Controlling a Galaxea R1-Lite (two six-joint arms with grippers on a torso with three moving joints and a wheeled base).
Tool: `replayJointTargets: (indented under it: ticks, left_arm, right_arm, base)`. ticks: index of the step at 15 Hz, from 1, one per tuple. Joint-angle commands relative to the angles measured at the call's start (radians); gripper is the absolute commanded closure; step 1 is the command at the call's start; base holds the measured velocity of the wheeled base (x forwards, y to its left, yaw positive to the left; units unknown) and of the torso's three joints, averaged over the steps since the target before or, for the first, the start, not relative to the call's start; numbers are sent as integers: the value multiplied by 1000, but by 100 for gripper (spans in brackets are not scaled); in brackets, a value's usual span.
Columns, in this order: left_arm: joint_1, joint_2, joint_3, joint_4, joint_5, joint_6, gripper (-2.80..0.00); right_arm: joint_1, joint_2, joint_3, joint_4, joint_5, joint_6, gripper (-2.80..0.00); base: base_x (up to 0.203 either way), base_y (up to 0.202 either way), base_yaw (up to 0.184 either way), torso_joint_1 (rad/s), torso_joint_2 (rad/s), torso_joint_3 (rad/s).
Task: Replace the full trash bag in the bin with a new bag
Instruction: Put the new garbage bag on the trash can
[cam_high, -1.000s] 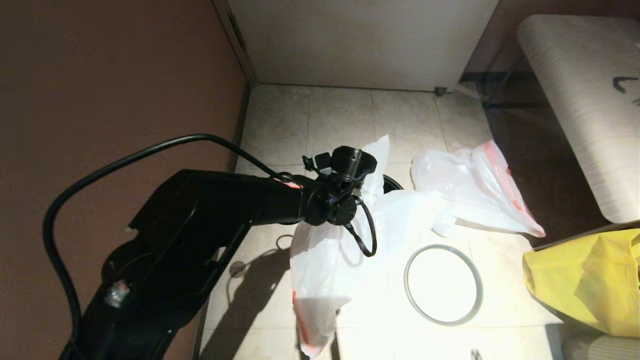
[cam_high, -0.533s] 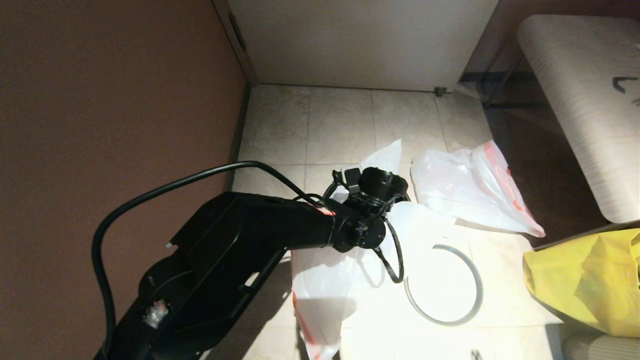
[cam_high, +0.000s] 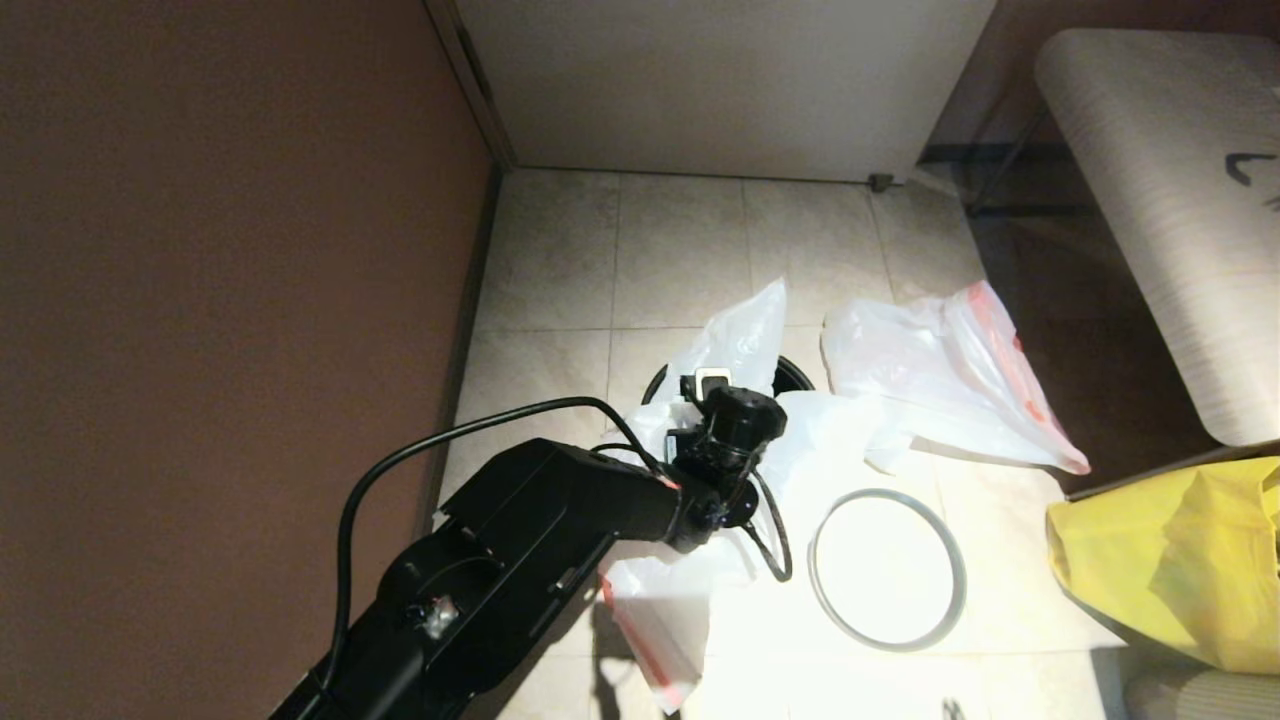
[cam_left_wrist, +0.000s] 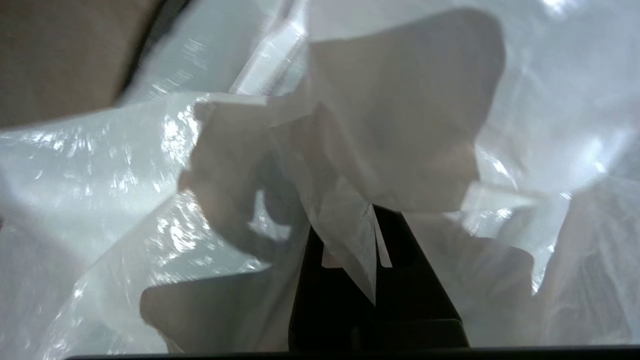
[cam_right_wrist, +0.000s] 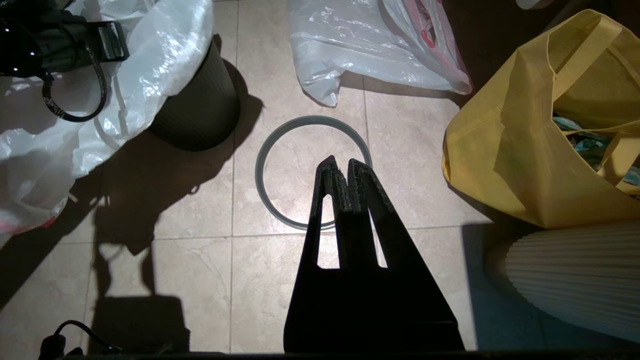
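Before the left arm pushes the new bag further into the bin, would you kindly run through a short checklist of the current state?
1. Left gripper shut on the thin translucent white new bag: ok.
2. New bag over the small round black bin: ok, film drapes across its mouth and down one side.
3. Bag seated to the bin's bottom: cannot tell, the film hides the inside.
4. Thin grey hoop fitted on the bin: not ok, it lies flat on the tiled floor beside it.
5. Lumpy full trash bag out of the bin: ok, on the floor.
6. Right gripper free: ok, shut, hanging above the hoop.
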Motion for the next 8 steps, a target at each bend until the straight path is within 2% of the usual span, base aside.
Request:
replayJointTargets:
  ticks: [1,3,8]
  left_arm:
    - [54,47,-1,-59,-9,50,0]
    - [63,44,-2,-61,-37,60,0]
    - [22,59,-2,-107,-74,156,0]
  right_arm:
    - [1,1,0,0,0,0,0]
    - [1,1,0,1,0,1,0]
    - [0,1,2,0,0,1,0]
  base:
    - [0,0,0,0,0,0]
    - [0,0,0,0,0,0]
    - [0,0,0,0,0,0]
